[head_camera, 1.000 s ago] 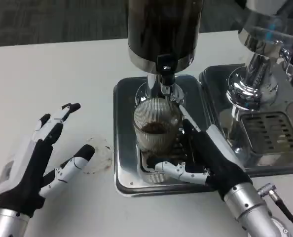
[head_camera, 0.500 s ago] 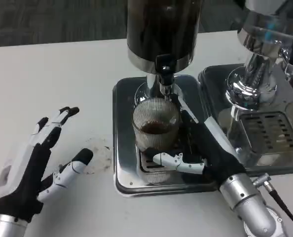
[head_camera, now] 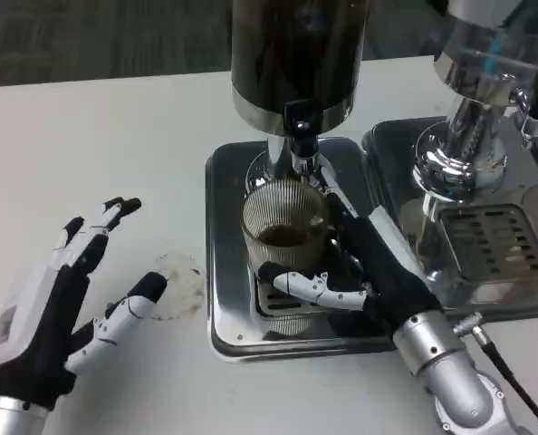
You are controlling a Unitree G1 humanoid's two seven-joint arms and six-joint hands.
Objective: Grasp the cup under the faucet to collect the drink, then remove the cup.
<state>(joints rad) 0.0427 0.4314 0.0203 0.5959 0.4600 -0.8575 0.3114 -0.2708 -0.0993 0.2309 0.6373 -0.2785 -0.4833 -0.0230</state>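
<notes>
A ribbed clear glass cup (head_camera: 285,231) with a little brown drink in it stands on the steel drip tray (head_camera: 224,272), right under the black faucet (head_camera: 302,136) of the dark drink dispenser (head_camera: 296,54). My right hand (head_camera: 378,267) is closing around the cup from its right side. The thumb (head_camera: 296,283) lies across the cup's lower front and the fingers (head_camera: 341,210) reach past its far right side. My left hand (head_camera: 47,313) hovers above the white table at the left, fingers spread, holding nothing.
A dried round stain marks the table between my left hand and the tray. A second chrome machine (head_camera: 468,136) with its own grated tray (head_camera: 495,240) stands close on the right. A cable (head_camera: 513,381) trails beside my right forearm.
My right hand has moved in and is still closing around the cup, the thumb sliding left across its front. My left hand has barely moved.
</notes>
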